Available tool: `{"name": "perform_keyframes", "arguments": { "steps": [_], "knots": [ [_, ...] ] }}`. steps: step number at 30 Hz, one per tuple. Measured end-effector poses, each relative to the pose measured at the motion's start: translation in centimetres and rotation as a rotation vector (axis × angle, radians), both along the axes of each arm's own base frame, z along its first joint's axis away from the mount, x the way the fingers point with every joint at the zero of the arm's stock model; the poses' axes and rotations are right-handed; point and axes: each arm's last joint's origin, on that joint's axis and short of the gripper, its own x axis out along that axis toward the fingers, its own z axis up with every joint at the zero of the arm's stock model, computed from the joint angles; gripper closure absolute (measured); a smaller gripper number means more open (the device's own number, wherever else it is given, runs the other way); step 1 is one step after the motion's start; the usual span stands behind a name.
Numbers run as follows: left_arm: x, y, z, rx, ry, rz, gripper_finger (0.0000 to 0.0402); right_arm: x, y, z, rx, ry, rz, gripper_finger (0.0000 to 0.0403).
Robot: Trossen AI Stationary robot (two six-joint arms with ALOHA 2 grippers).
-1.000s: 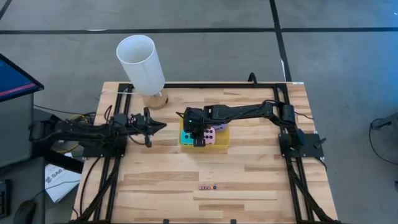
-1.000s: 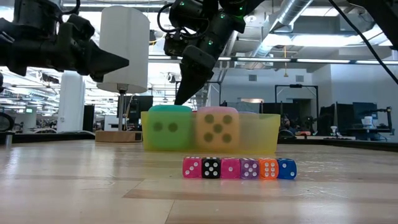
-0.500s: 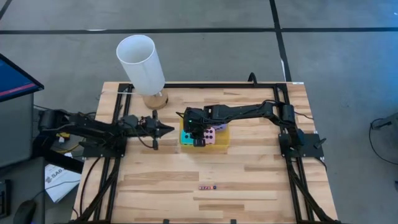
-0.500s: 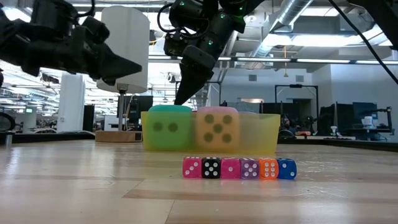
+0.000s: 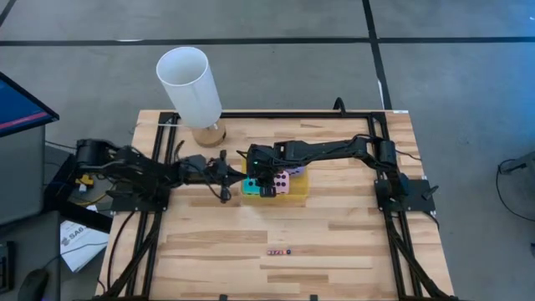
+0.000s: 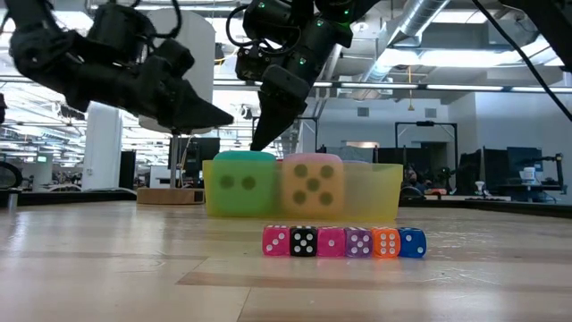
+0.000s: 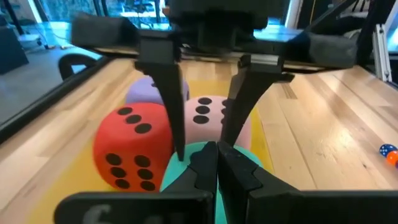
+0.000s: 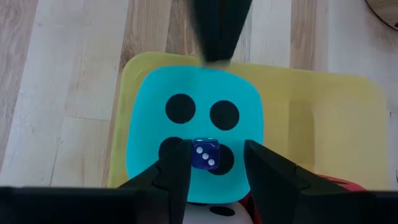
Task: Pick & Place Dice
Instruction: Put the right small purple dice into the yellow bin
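Observation:
Four soft dice sit in a yellow tray [image 5: 299, 194]: cyan [image 8: 193, 124], red [image 7: 130, 143], pink [image 7: 208, 112] and purple [image 7: 146, 93]. A tiny blue die [image 8: 205, 154] rests on the cyan die's top. My right gripper [image 8: 214, 168] hangs open just above the cyan die, pointing down, with a finger on each side of the tiny blue die and a gap showing. My left gripper [image 7: 217, 168] is shut. It points at the tray's left edge, above tray height [image 6: 228, 116].
A row of tiny dice [image 6: 344, 241] lies near the table's near edge. A tall white tube [image 5: 191, 84] on a round wooden base stands at the far left. Bare table surface lies on the near side of the tray.
My left arm has reached toward the table's right, bringing its shut gripper from well left of the tray up to the tray's left edge, with the tip dipping slightly. The right gripper and the dice have stayed still.

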Motion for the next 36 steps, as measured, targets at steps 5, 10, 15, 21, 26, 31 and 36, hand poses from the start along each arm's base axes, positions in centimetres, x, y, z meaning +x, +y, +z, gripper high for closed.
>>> {"name": "perform_keyframes", "arguments": {
  "steps": [5,10,15,21,26,31,36],
  "knots": [
    [1.7,-0.3,-0.3,-0.002,0.025,-0.019,0.0401,0.0,0.0,0.0,0.007,0.001,-0.012,0.0261],
    [2.6,-0.3,-0.4,-0.002,0.036,-0.023,0.0401,-0.1,0.0,0.0,0.008,0.007,-0.014,0.0259],
    [3.0,-0.2,-0.1,-0.023,0.023,-0.019,0.0401,-0.1,0.0,-0.1,0.008,0.011,-0.014,0.0260],
    [3.1,-0.2,-0.1,-0.024,0.026,-0.018,0.0401,-0.1,0.0,0.0,0.008,0.010,-0.014,0.0258],
    [3.3,-0.1,-0.7,-0.023,0.059,0.003,0.0401,-0.1,0.0,0.0,0.008,0.009,-0.014,0.0257],
    [4.3,0.0,-1.1,-0.017,0.074,0.034,0.0401,-0.1,0.0,0.0,0.010,0.010,-0.017,0.0256],
    [4.7,0.1,-0.9,-0.012,0.067,0.035,0.0401,-0.1,0.0,-0.1,0.010,0.011,-0.016,0.0257]
  ]
}}
